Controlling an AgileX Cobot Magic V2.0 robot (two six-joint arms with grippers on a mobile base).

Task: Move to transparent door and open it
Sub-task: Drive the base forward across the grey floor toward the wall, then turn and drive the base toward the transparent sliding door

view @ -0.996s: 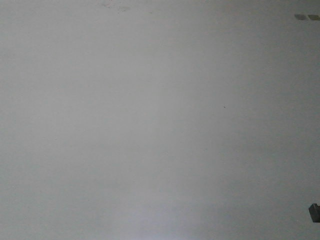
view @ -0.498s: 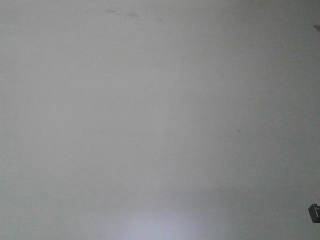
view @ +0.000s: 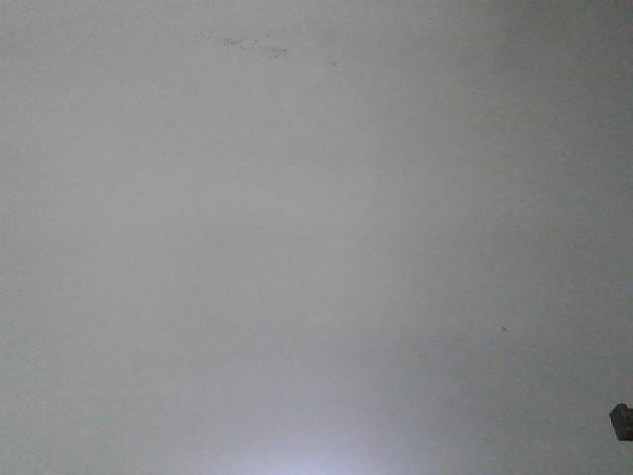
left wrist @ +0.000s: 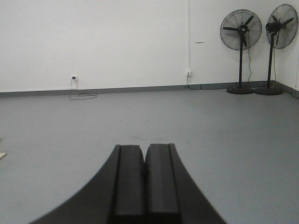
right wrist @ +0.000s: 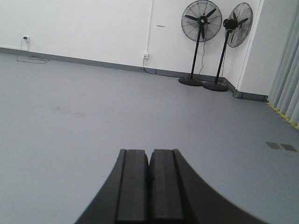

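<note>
Searching all three views turns up no sign of the transparent door; it lies outside each of them, so I cannot tell where it stands.

The left gripper (left wrist: 145, 148) is clenched, its two black fingers (left wrist: 129, 177) pressed flat against each other with nothing between them. It points low over a grey floor (left wrist: 233, 130) towards a white wall (left wrist: 93, 37). The right gripper (right wrist: 149, 152) is clenched the same way, pads touching and nothing held.

In the left wrist view, two black pedestal fans (left wrist: 240, 30) stand side by side near the right corner, against the wall. A grey skirting strip (left wrist: 140, 88) runs along the foot of the wall. A wall socket (left wrist: 74, 78) sits low at the left, with a loose cable (left wrist: 83, 96) lying on the floor below it. A second socket (left wrist: 188, 73) sits at the foot of a thin vertical conduit (left wrist: 188, 32).

In the right wrist view, pale grey-blue curtain folds (right wrist: 287, 88) hang at the right edge beside a white corner pillar (right wrist: 252, 56). Two dark rectangular patches (right wrist: 280, 146) lie on the floor near the curtain.

The front-facing view is filled by a plain grey surface (view: 297, 247) with faint scuff marks (view: 252, 45) near the top. A small dark object (view: 621, 421) cuts in at the lower right edge; I cannot tell what it is.
</note>
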